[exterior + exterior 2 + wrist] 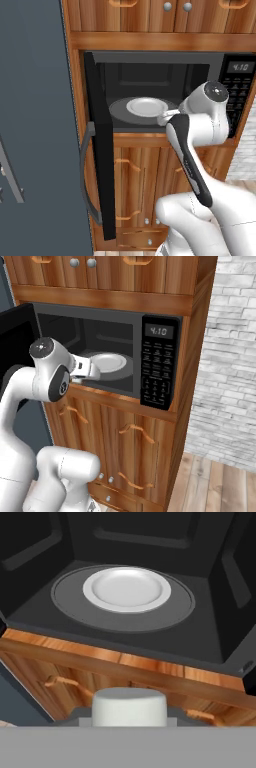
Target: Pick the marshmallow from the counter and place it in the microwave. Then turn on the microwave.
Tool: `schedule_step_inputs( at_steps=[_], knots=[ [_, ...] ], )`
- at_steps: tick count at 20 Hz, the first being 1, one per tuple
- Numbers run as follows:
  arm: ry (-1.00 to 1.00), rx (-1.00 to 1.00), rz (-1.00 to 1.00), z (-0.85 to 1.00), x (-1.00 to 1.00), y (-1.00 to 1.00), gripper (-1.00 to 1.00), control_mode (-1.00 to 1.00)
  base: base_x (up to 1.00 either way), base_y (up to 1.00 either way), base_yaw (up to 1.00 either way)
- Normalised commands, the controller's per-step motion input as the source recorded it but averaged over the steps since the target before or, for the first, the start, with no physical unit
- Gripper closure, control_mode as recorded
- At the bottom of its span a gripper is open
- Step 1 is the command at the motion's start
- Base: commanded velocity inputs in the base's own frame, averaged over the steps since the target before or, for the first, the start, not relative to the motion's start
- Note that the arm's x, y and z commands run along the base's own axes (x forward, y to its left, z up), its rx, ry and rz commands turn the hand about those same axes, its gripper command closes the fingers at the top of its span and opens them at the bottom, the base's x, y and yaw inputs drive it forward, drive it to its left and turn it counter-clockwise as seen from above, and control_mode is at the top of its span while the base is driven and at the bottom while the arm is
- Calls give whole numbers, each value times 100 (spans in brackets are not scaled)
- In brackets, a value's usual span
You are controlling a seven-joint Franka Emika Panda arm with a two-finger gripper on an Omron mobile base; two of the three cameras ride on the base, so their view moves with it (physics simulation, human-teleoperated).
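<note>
Hand (129, 724) view alone shows marshmallow (129, 706) gripped.

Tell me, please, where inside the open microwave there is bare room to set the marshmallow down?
The white plate on the grey turntable is bare, as is the dark floor of the microwave around it. The claw holds the marshmallow outside the front sill.
</note>
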Motion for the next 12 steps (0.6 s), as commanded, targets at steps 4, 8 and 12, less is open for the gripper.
schedule_step_inputs(
  at_steps=[4, 8, 12],
  knots=[
    [3, -1, -1, -2, 27, 11, 100, -100, 0, 0, 0],
    [0, -1, -1, -4, 26, 8, 100, -100, 0, 0, 0],
    [0, -1, -1, -5, 27, 4, 100, -100, 0, 0, 0]
  ],
)
